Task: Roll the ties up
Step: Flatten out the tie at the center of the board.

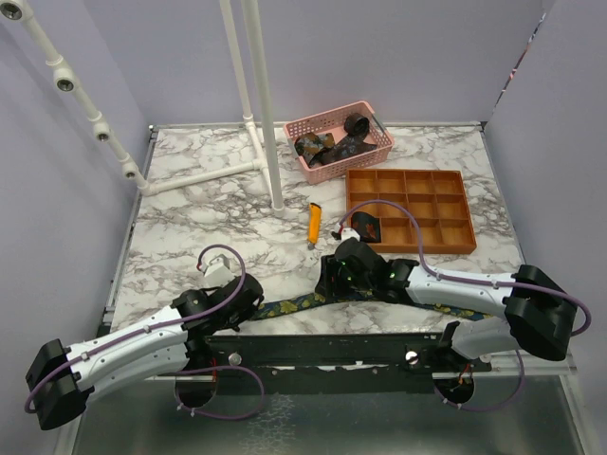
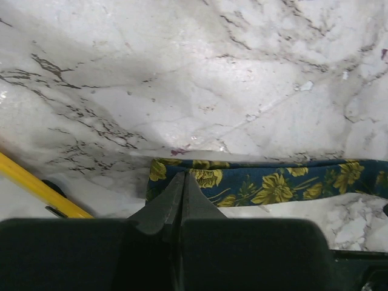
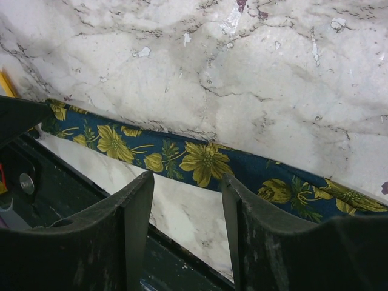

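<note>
A navy tie (image 1: 294, 305) with yellow flowers lies stretched flat along the table's front edge, between the two arms. My left gripper (image 1: 254, 301) is at its left end. In the left wrist view the fingers (image 2: 182, 176) are pressed together with their tips on the end of the tie (image 2: 273, 185), which still lies flat. My right gripper (image 1: 327, 284) hovers over the middle of the strip. In the right wrist view it (image 3: 188, 179) stands open, its tips at the near edge of the tie (image 3: 206, 160), with bare marble between the fingers.
A pink basket (image 1: 379, 152) at the back holds more dark ties (image 1: 332, 147). An orange compartment tray (image 1: 455, 248) sits right of centre, and an orange-yellow utility knife (image 1: 313, 224) lies left of it. White pipe posts (image 1: 270, 142) rise at the back. A black rail (image 3: 73, 194) borders the front edge.
</note>
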Available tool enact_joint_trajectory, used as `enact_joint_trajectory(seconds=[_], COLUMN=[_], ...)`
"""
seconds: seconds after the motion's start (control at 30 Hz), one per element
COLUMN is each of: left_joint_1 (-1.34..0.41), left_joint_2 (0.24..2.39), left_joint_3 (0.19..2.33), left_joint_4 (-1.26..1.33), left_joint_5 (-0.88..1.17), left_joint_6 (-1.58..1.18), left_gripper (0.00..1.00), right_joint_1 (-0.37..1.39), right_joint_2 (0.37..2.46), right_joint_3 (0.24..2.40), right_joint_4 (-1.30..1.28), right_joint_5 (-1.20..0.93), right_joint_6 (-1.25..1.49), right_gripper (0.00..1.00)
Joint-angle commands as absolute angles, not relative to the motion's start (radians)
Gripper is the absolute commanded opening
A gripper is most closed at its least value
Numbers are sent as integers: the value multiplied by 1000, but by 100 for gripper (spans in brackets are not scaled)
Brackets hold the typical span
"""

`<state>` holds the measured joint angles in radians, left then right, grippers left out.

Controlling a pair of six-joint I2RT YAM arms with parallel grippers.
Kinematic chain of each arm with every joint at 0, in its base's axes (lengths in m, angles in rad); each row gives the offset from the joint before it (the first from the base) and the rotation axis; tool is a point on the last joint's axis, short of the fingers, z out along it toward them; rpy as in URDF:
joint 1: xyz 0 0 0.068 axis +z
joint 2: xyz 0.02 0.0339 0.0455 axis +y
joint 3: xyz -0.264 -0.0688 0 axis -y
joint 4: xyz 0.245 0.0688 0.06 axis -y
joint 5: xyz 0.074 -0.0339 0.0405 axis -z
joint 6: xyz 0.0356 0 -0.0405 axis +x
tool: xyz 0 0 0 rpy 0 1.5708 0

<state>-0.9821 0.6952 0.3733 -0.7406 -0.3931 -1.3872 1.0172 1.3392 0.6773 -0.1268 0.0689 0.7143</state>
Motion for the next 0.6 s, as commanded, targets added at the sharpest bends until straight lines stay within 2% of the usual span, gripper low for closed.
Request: enact_joint_trajectory(seconds=[0.0,0.33,0.47,0.57], left_joint_1=[-985,-982,-982,-982], left_joint_2=[706,747,810,825], left_joint_3=[332,313,327,333], left_joint_4=[-758,-708,-685,-682], left_joint_5=[-465,-553,-563,-568], left_joint_6=[-1430,-1440,-1413,-1404], left_gripper=[0,0,0,0], right_joint_1=[1018,1019,1019,1015], right_joint_2=[1360,1393,1418,1361], right_joint_3=[678,689,691,663], right_joint_4=[-115,-129,-204,-257], right_joint_5=[44,12,97,195], right_joint_6=[703,688,743,819], right_gripper=[53,50,49,51])
